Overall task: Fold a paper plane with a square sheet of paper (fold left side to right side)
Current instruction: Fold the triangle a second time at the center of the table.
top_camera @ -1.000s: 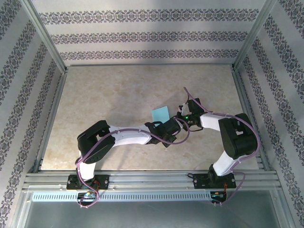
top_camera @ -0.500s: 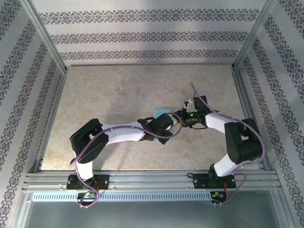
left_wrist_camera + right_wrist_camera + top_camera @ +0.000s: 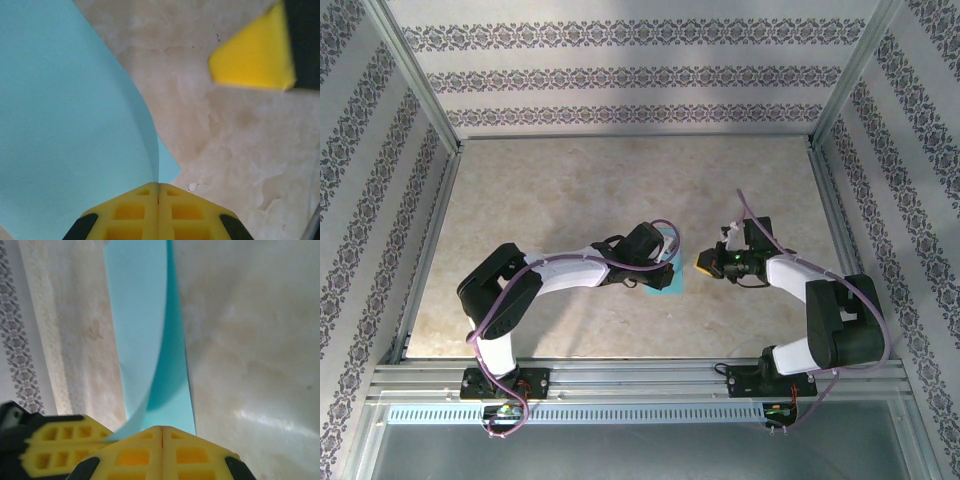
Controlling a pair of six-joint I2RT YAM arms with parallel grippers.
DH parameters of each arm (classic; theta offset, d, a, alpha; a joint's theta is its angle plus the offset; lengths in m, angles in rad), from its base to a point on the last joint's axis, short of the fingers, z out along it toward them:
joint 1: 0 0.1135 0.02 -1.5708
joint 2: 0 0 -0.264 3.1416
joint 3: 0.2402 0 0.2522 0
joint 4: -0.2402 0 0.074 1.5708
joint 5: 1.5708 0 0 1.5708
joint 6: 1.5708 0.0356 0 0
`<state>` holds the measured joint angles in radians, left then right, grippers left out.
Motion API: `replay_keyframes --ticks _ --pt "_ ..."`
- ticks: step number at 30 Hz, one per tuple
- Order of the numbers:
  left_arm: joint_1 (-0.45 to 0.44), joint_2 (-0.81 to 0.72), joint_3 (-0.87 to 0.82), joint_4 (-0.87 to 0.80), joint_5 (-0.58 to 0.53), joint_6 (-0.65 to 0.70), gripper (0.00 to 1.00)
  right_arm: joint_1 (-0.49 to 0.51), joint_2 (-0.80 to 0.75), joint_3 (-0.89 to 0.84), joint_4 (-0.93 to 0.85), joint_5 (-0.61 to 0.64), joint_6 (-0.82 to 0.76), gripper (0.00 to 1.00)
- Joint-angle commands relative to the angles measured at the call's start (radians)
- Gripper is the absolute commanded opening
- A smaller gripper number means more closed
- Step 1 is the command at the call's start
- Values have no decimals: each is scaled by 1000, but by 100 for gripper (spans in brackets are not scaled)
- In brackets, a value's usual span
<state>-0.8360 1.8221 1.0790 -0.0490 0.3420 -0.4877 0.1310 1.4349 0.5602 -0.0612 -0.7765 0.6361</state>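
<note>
The step in hand looks like the first fold, left side over to right side, caught midway. The square sheet of paper [image 3: 65, 110] sits near the middle of the worktop [image 3: 540, 190], a little toward the near edge and the right edge, and it is not flat. One part lies on the surface while a flap stands raised and bowed in a soft curve above it. The left end effector [image 3: 158, 190] has its two yellow fingers pressed together, and in the left wrist view the edge of the raised flap runs straight into the seam between them, so it appears clamped on that edge. The right end effector [image 3: 161, 432] is also closed, fingers meeting with nothing between them. From above it hangs just to the right of the sheet, and in the left wrist view its yellow tip is apart from the paper, over bare worktop. No crease shows along the bend, so I judge the fold begun but not set. The next move calls for carrying the pinched edge further toward the right edge of the worktop and lowering it until it meets the sheet's opposite edge squarely. The bend then needs pressing flat. The paper is thin and springy, so the closed right end effector would serve well to pin the resting part and stop it sliding or twisting.
</note>
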Motion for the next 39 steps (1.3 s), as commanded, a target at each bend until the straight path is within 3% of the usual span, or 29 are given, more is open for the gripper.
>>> replay_keyframes --ticks 1,10,24,39 --pt "15 -14 -23 56 31 -58 0 49 -6 -38 31 -21 7 0" --pt "22 -8 -30 51 19 -74 0 175 59 -45 103 47 64 0" --pt "35 -9 -37 46 27 -68 0 194 126 -27 7 107 13 0" --pt "88 -14 -12 -72 68 27 0 198 147 1 -89 149 -56 0"
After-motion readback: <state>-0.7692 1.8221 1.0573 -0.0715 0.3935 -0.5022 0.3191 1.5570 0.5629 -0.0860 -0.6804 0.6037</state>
